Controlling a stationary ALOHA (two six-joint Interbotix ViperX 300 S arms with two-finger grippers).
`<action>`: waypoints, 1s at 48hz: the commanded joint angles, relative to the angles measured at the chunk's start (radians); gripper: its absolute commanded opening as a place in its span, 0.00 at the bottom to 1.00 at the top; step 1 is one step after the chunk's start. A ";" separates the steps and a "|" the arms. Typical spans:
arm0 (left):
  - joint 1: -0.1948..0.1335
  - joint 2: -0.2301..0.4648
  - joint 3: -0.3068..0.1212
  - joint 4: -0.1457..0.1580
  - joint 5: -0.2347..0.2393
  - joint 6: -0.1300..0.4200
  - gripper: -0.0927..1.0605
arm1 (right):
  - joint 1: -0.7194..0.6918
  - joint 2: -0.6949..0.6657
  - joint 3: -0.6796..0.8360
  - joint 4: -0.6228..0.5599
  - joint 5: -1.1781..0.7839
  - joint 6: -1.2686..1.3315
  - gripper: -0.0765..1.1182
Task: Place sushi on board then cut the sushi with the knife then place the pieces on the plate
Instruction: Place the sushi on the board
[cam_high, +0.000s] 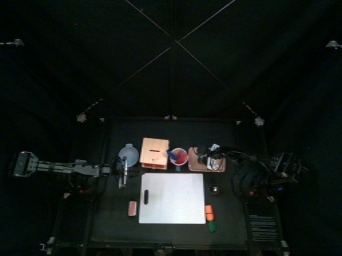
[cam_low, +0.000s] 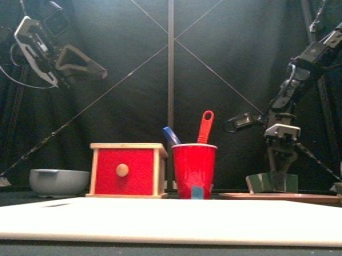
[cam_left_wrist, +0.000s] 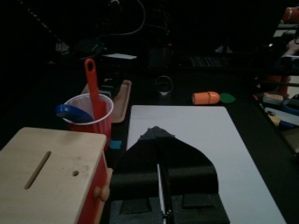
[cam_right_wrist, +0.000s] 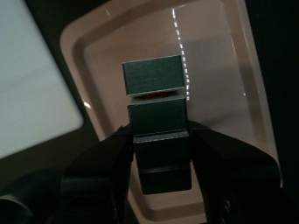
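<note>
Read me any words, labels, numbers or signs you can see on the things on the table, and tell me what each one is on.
None to read: the white cutting board, wooden box, red cup, pink tray and sushi roll all show plain faces, with no print, labels or numbers.

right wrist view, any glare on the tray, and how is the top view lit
Right wrist view: a dotted white glare streak on the pink tray, beyond the sushi roll. Top view: dim overall; the white cutting board is brightest.
</note>
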 joint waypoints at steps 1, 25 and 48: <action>0.003 0.002 -0.009 0.000 -0.008 -0.002 0.06 | 0.041 -0.064 -0.025 0.104 0.023 0.003 0.57; 0.003 0.002 0.025 0.000 -0.003 -0.002 0.06 | 0.236 -0.202 0.091 0.324 -0.135 0.305 0.57; 0.020 0.002 0.023 0.000 -0.005 -0.003 0.06 | 0.560 -0.087 -0.043 -0.166 -0.196 1.273 0.57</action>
